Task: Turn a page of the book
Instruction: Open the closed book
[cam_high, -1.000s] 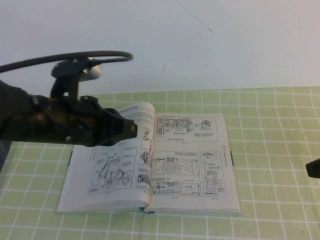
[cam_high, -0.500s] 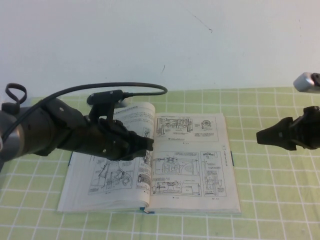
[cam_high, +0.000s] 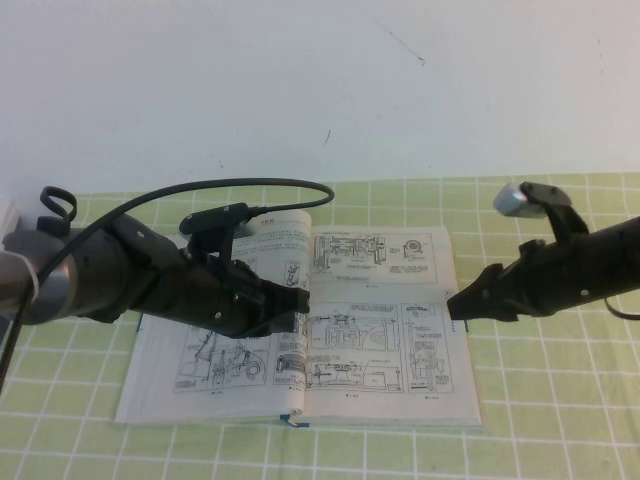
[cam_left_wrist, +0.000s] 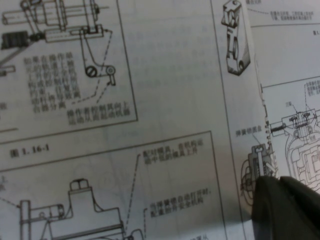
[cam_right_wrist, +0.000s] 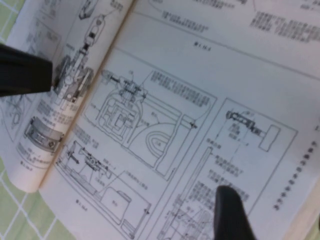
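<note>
The book (cam_high: 300, 330) is lying open on the green checked cloth (cam_high: 560, 400). The left gripper (cam_high: 295, 298) is pressing near the middle fold; its jaws are closed. The right gripper (cam_high: 462, 305), jaws spread, is hovering over the right page (cam_high: 385, 330) and should pinch one leaf only.

Left hand (cam_high: 297, 300) covers part of the book's (cam_high: 380, 330) left half near the spine in the high view; the drawings under it are hidden. Whether it touches the page (cam_high: 285, 240) can't be told. Left wrist view: both dark fingertips show, closed together, cut by the frame edge; print blurred. Right hand (cam_high: 460, 305) tip overlaps the book's right edge; contact unclear. Right wrist view: two dark fingertips (cam_right_wrist: 230, 215) cut at the frame edge, small text unreadable. Both arms run out of frame. Worktop (cam_high: 560, 400) cropped on all sides but the back.
</note>
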